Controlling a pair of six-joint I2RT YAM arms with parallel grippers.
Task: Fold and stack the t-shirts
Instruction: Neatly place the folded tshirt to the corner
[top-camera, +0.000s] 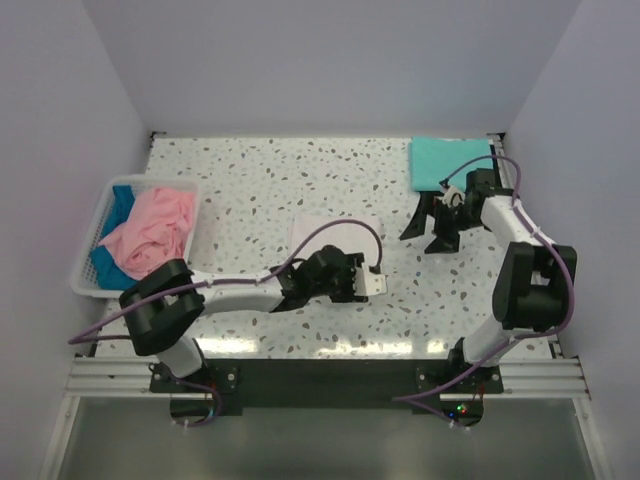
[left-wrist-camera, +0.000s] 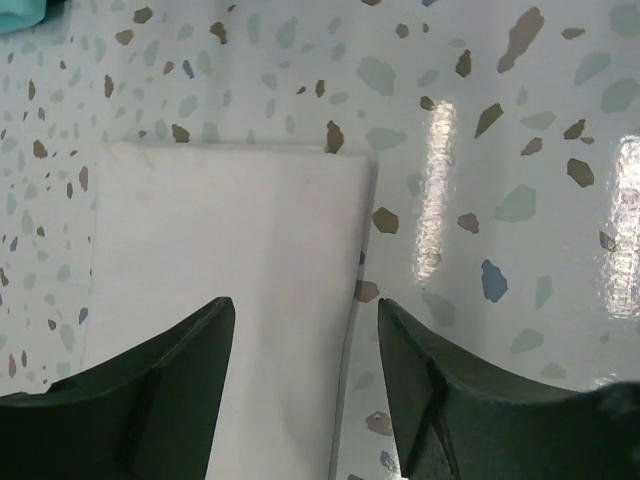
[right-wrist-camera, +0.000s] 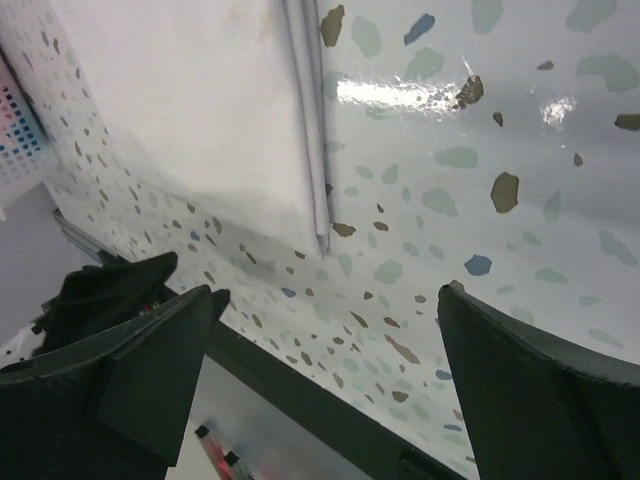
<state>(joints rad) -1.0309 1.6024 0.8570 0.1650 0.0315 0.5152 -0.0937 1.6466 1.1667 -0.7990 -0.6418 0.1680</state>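
White t-shirt (top-camera: 315, 230) folded into a flat rectangle, lying mid-surface, slightly toward the near edge. In the left wrist view its (left-wrist-camera: 220, 230) edges look straight and it lies flat on the speckled surface (top-camera: 250, 180).

Left gripper (top-camera: 372, 283) low, just off the white shirt's near-right corner. Jaws apart and holding nothing; one finger sits over the cloth, the other over bare surface, with the shirt's edge running between them (left-wrist-camera: 303, 315). Contact with the cloth: none.

Right gripper (top-camera: 430, 232) near the right edge, apart from the white shirt, jaws wide apart and empty (right-wrist-camera: 330, 295). Its camera shows the white shirt's (right-wrist-camera: 190, 100) layered fold edge.

Teal t-shirt (top-camera: 445, 160) folded flat at the far right corner.

Pink t-shirt (top-camera: 150, 232) and blue t-shirt (top-camera: 122, 200) bunched, unfolded, in the white basket (top-camera: 85, 272) at the left edge, pink on top.
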